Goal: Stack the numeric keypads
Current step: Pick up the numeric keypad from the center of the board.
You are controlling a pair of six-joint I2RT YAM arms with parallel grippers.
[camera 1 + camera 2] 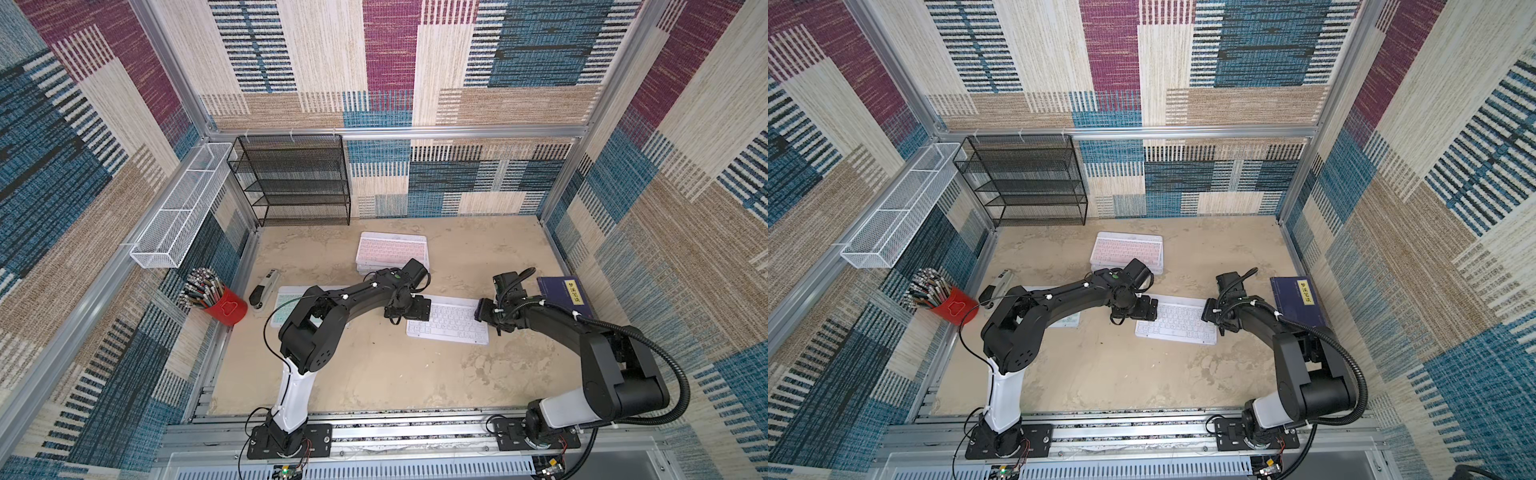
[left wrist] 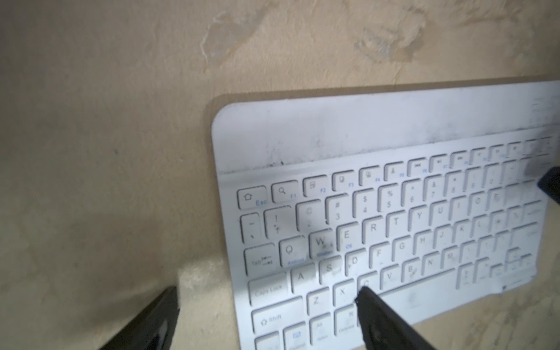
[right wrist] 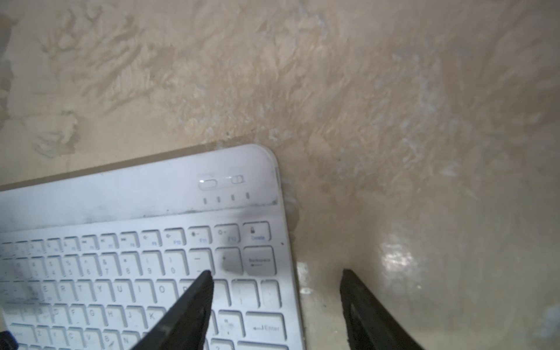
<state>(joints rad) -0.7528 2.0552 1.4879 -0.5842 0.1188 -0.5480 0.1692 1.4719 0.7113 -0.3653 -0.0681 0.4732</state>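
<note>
Book [image 1: 559, 291] seemingly clear of right end of white keypad [image 1: 449, 326].
</note>
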